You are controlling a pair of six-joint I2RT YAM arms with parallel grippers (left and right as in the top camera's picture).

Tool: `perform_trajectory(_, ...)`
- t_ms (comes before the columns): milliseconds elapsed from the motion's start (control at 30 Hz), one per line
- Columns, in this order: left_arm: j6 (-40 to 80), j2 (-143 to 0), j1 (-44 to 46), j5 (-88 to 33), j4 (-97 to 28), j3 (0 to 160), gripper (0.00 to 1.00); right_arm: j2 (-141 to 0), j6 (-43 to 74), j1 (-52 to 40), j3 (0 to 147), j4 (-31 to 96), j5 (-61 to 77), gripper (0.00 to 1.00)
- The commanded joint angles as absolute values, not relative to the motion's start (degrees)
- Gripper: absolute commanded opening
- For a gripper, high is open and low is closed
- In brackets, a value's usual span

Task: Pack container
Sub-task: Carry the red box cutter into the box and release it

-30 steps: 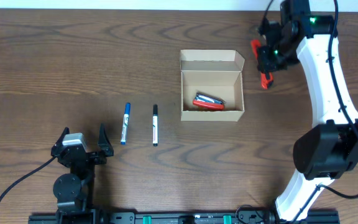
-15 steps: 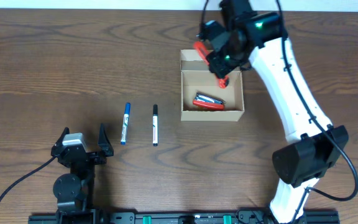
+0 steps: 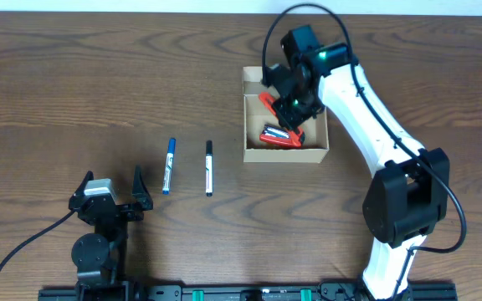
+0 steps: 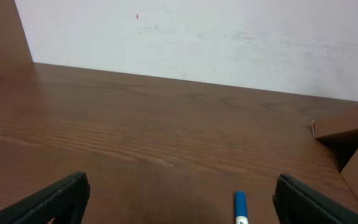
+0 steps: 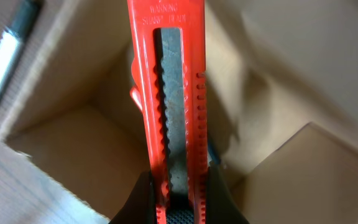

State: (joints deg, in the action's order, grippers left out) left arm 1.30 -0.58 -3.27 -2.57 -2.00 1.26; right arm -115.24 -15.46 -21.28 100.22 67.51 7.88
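Observation:
The container [image 3: 254, 151] is a tan cardboard box with its flap lid open at the back, on the table's middle right. A red item [image 3: 281, 137] lies inside it. My right gripper [image 3: 289, 94] is shut on a red utility knife [image 5: 178, 93] and holds it over the box's inside; the knife also shows in the overhead view [image 3: 271, 105]. The box's inner walls [image 5: 73, 143] fill the right wrist view. My left gripper [image 3: 111, 199] is open and empty at the front left. A blue marker [image 3: 169, 165] and a black marker [image 3: 208, 167] lie between it and the box.
The blue marker's tip [image 4: 240, 207] shows in the left wrist view between my left fingers, with the box's corner [image 4: 347, 134] at the right. A black marker [image 5: 8, 46] shows outside the box in the right wrist view. Bare wood surrounds everything.
My right arm has swung left with the red knife, from right of the box to over its lid and now down over its inside. The left arm has not moved.

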Motion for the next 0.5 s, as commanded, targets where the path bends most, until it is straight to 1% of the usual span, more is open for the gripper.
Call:
perform_trajectory(0, 1.3, -0.2, -3.2, -1.5, -4.3, 0.3, 0.95, -115.5, -14.8, -21.5, 97.4, 66.0, 8.0, 0.01)
perform_trajectory(467, 1.3, -0.2, -3.2, -1.5, -4.3, 0.3, 0.95, -115.5, -14.8, -21.3, 92.1, 62.1, 8.0, 0.01)
